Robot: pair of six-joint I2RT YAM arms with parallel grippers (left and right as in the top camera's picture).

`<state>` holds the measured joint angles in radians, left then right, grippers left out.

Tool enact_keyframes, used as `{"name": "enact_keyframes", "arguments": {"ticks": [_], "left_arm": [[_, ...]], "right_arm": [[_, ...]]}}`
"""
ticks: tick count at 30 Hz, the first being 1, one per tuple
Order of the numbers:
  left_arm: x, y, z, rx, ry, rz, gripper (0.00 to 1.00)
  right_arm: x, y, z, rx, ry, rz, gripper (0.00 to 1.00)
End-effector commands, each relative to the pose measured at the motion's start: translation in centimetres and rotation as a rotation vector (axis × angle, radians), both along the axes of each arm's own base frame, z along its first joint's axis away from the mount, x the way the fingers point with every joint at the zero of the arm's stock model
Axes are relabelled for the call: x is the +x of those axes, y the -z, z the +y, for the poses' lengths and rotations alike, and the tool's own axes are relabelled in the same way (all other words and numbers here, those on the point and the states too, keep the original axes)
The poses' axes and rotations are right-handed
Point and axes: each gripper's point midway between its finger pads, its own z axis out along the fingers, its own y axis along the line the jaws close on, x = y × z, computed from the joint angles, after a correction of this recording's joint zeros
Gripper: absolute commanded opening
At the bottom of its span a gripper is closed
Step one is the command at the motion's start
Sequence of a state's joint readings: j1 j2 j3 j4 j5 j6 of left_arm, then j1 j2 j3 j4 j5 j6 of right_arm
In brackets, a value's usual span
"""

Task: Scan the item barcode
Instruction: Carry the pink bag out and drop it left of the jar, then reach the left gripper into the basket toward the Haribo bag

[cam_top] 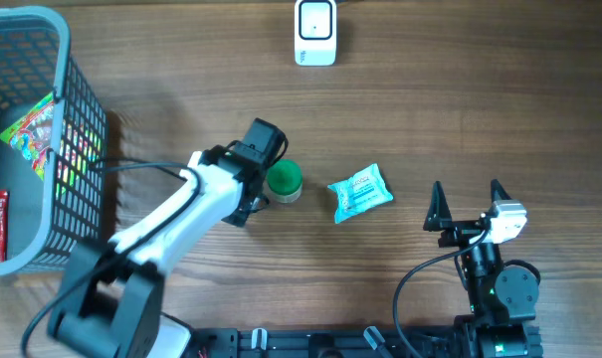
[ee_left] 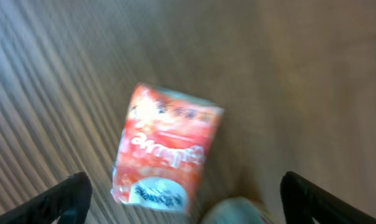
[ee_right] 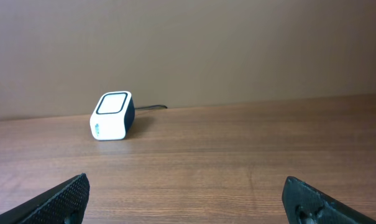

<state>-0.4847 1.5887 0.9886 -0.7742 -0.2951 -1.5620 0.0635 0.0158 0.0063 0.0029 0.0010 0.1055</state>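
A green round item [cam_top: 284,179] stands on the wooden table just right of my left gripper [cam_top: 262,195]. In the left wrist view it shows only as a blurred pale green shape [ee_left: 237,213] low between the wide-apart fingers, and my left gripper [ee_left: 188,202] is open and holds nothing. Under that gripper lies a packet [ee_left: 164,151] that looks orange-red with a white label here. The overhead view shows a separate light blue packet [cam_top: 360,192] right of the green item. The white scanner [cam_top: 314,32] sits at the far edge. My right gripper [cam_top: 467,194] is open and empty at the near right.
A grey mesh basket [cam_top: 80,94] at the left edge holds several snack packets. From the right wrist, the scanner [ee_right: 112,116] stands far ahead with its cable behind it. My right gripper [ee_right: 188,199] hangs over bare wood.
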Motion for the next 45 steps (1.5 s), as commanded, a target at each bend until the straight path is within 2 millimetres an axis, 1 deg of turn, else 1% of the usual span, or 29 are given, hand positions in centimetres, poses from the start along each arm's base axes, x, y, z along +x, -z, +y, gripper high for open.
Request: {"name": "enact_keyframes", "arguments": {"ticks": [1,5,6,8,9,10,12,14,15,16,18,19,21,23,24,25,26,28,31,33,35,37,39,42,45], "left_arm": [[2.2,-7.4,1.6,0.115,0.117,-0.196,1.0],[2.5,-14.7,4.2,0.213,0.145,-0.353,1.0],[2.6,-17.3,5.1,0.237,0.168,-0.408,1.0],[2.6,-20.9,6.8,0.279,0.2,-0.475,1.0],[2.5,-22.7,8.0,0.303,0.199,-0.504,1.0],[2.4,-23.9,9.0,0.322,0.189,-0.525,1.0],[1.7,-26.8,12.0,0.36,0.126,-0.573,1.0],[0.8,-29.0,15.0,0.388,0.063,-0.607,1.0],[0.3,-29.9,16.3,0.396,0.037,-0.619,1.0],[-0.4,-30.7,18.0,0.406,0.001,-0.629,1.0],[-1.5,-31.2,20.9,0.418,-0.072,-0.626,1.0],[-2.0,-31.0,22.3,0.419,-0.117,-0.617,1.0],[-2.6,-30.4,24.4,0.4,-0.174,-0.595,1.0],[-2.6,-29.2,26.6,0.343,-0.218,-0.578,1.0],[-2.3,-28.7,27.4,0.322,-0.225,-0.573,1.0],[-1.7,-28.1,28.4,0.293,-0.214,-0.571,1.0],[-1.1,-27.7,28.9,0.275,-0.202,-0.572,1.0],[0.8,-26.1,30.5,0.233,-0.151,-0.564,1.0],[2.7,-22.3,32.4,0.193,-0.141,-0.48,1.0],[4.1,-19.5,33.2,0.182,-0.103,-0.416,1.0],[5.3,-16.3,33.9,0.169,-0.05,-0.342,1.0],[6.0,-13.1,34.5,0.148,-0.023,-0.271,1.0],[6.3,-10.3,35.3,0.138,-0.03,-0.207,1.0],[7.0,-7.0,36.1,0.132,0.0,-0.151,1.0],[7.8,-4.9,36.9,0.137,0.003,-0.131,1.0]], "right_arm": [[0.0,-0.1,0.2,0.009,-0.009,-0.006,1.0],[0.0,-0.1,0.2,0.009,-0.009,-0.006,1.0],[0.0,-0.1,0.2,0.009,-0.009,-0.006,1.0],[0.0,-0.1,0.2,0.009,-0.009,-0.006,1.0],[0.0,-0.1,0.2,0.009,-0.009,-0.006,1.0],[0.0,-0.1,0.2,0.009,-0.009,-0.006,1.0],[0.0,-0.1,0.1,0.009,-0.008,-0.006,1.0],[0.0,-0.1,0.2,0.009,-0.009,-0.006,1.0],[0.0,-0.1,0.2,0.009,-0.009,-0.006,1.0],[0.0,-0.1,0.2,0.009,-0.009,-0.006,1.0],[0.0,-0.1,0.2,0.009,-0.009,-0.006,1.0],[0.0,-0.1,0.2,0.009,-0.009,-0.006,1.0],[0.0,-0.1,0.2,0.009,-0.009,-0.006,1.0],[0.0,-0.1,0.1,0.009,-0.008,-0.006,1.0],[0.0,-0.1,0.2,0.01,-0.009,-0.006,1.0],[0.0,-0.1,0.2,0.009,-0.009,-0.006,1.0],[0.0,-0.1,0.2,0.009,-0.009,-0.006,1.0],[0.0,-0.1,0.2,0.009,-0.009,-0.006,1.0],[0.0,-0.1,0.2,0.009,-0.009,-0.006,1.0],[0.0,-0.1,0.2,0.009,-0.009,-0.006,1.0],[0.0,-0.1,0.2,0.009,-0.009,-0.006,1.0],[0.0,-0.1,0.2,0.009,-0.009,-0.006,1.0],[0.0,-0.1,0.2,0.009,-0.009,-0.006,1.0],[0.0,-0.1,0.2,0.009,-0.009,-0.006,1.0],[0.0,-0.1,0.2,0.009,-0.009,-0.006,1.0]]}}
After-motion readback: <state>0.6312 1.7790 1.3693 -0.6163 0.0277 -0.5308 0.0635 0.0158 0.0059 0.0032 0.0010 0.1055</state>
